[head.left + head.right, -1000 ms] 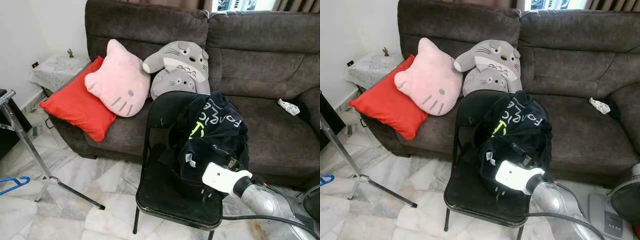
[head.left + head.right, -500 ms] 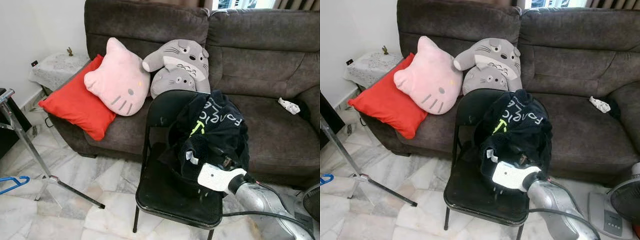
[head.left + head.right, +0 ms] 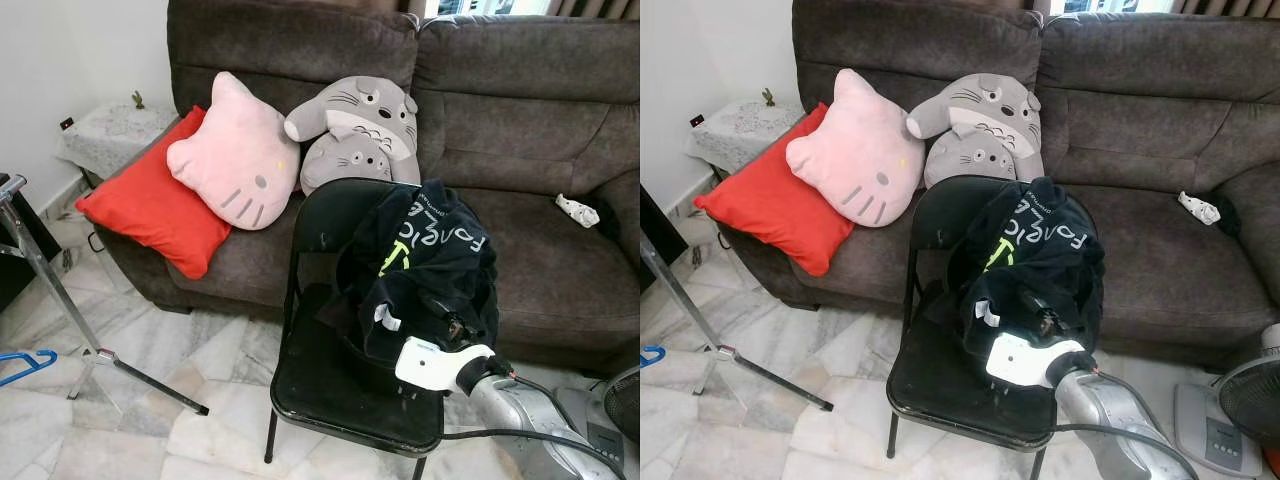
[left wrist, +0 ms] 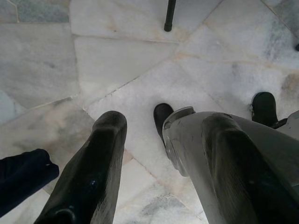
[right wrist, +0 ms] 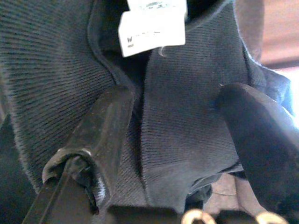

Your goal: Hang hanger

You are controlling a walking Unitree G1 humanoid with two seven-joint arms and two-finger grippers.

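Right now, operator, your scene reads like this:

Right gripper [image 5: 170,121]: your fingers [image 5: 100,135] are spread wide and pressed into the dark knit of the garment [image 3: 425,270], with a fold of cloth between them; nothing is pinched yet. From the head views your white wrist sits at the front right part of the chair seat, its tip buried in the cloth.

Garment: a black top with white and yellow-green lettering, heaped over the right side of the chair's back and seat. Its white label [image 5: 152,25] shows just beyond your fingers.

Chair [image 3: 330,390]: black folding chair, standing just in front of the sofa [image 3: 500,110].

Hanger [image 3: 25,368]: blue, raised above the marble floor [image 3: 130,430] at the far left edge of your view, beside a metal stand [image 3: 60,300], well apart from the chair.

Left gripper [image 4: 161,163]: your fingers stand apart, holding nothing, pointing down at the floor tiles.

Sofa: red cushion [image 3: 155,210], pink cat pillow [image 3: 235,160] and grey plush [image 3: 355,125] on its left half.
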